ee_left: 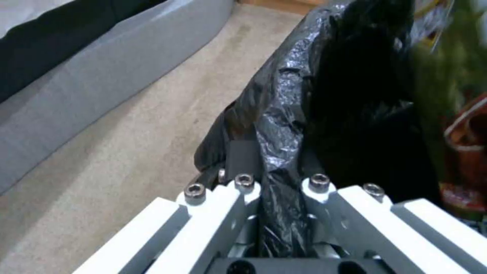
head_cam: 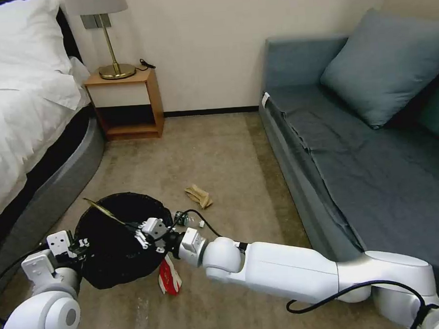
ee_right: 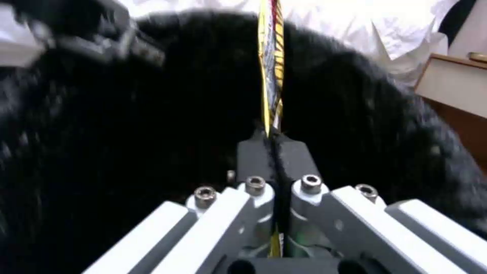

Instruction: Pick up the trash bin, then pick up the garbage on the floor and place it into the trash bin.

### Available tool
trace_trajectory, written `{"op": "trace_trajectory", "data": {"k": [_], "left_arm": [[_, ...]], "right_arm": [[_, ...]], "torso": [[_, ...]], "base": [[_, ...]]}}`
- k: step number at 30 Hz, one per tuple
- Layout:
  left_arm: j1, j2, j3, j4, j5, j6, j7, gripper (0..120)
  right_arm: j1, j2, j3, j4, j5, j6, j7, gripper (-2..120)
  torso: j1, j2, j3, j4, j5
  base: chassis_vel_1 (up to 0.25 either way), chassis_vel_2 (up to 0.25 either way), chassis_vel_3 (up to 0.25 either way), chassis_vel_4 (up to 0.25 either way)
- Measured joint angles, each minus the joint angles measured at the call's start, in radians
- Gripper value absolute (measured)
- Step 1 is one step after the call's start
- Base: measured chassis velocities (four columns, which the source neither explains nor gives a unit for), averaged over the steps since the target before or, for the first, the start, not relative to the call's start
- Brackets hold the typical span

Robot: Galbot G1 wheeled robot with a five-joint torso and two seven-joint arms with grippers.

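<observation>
Now right gripper (ee_right: 274,142) pinches yellow wrapper (ee_right: 271,68); print unreadable.

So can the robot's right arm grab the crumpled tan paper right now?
Probably not yet. The right gripper is shut on the yellow wrapper over the trash bin. The crumpled tan paper lies in the open on the carpet nearby.

Head camera looks forward and down from above; both wrist cameras sit close behind their fingers, sharing the trash bin (head_cam: 118,238).
</observation>
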State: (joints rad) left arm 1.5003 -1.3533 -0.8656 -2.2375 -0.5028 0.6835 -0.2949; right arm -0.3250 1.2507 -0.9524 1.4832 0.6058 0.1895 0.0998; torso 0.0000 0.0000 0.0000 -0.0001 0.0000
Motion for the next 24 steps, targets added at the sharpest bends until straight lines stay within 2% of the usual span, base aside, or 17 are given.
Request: {"op": "trace_trajectory", "data": {"k": [2,6,9,10,11,17,20,21,23,24], "left_arm": [[0.000,0.001,-0.001,0.000,0.000,0.000,0.000,4],[0.000,0.001,-0.001,0.000,-0.001,0.000,0.000,4],[-0.001,0.000,-0.001,0.005,-0.001,-0.001,0.000,4],[-0.001,0.000,-0.001,0.005,-0.001,-0.001,0.000,4],[-0.001,0.000,-0.002,0.008,-0.001,-0.001,0.000,4],[-0.002,0.004,-0.015,0.023,-0.001,-0.004,0.001,4],[-0.005,0.015,-0.039,0.039,0.001,-0.008,0.004,4],[-0.005,0.015,-0.039,0.039,0.001,-0.008,0.004,4],[-0.009,0.025,-0.063,0.046,0.002,-0.010,0.007,4],[-0.010,0.027,-0.068,0.047,0.002,-0.011,0.009,4]], "right_arm": [[-0.003,-0.010,0.007,0.006,-0.008,0.000,0.000,13],[0.000,-0.021,0.010,0.026,-0.010,-0.003,0.000,23],[0.001,-0.034,0.022,0.062,-0.010,-0.011,0.000,38],[0.001,-0.034,0.022,0.062,-0.010,-0.011,0.000,38],[0.001,-0.038,0.030,0.077,-0.010,-0.013,0.002,43],[0.022,-0.065,0.143,0.151,-0.010,-0.033,0.026,65],[0.055,-0.151,0.265,0.179,-0.001,-0.079,0.046,79],[0.055,-0.151,0.265,0.179,-0.001,-0.079,0.046,79],[0.054,-0.232,0.310,0.192,0.018,-0.119,0.067,90],[0.050,-0.246,0.316,0.197,0.024,-0.130,0.074,91]], "torso": [[0.000,0.000,0.000,0.0000,0.0001],[0.000,0.000,0.000,0.0000,0.0001],[0.000,0.000,0.000,0.0000,0.0001],[0.000,0.000,0.000,0.0000,0.0001],[0.000,0.000,0.000,0.0000,0.0001],[0.000,0.000,0.000,0.0004,0.0002],[0.000,0.000,0.000,0.0004,0.0001],[0.000,0.000,0.000,0.0004,0.0001],[0.000,0.000,0.000,-0.0001,0.0002],[0.000,0.000,0.000,0.0000,0.0001]], "base": [[0.000,0.000,0.000,0.000],[0.000,0.000,0.000,0.000],[0.000,0.000,0.000,0.000],[0.000,0.000,0.000,0.000],[0.000,0.000,0.000,0.000],[0.000,0.000,0.000,0.000],[0.000,0.000,0.000,0.000],[0.000,0.000,0.000,0.000],[0.000,0.000,0.000,0.000],[0.000,0.000,0.000,0.000]]}}
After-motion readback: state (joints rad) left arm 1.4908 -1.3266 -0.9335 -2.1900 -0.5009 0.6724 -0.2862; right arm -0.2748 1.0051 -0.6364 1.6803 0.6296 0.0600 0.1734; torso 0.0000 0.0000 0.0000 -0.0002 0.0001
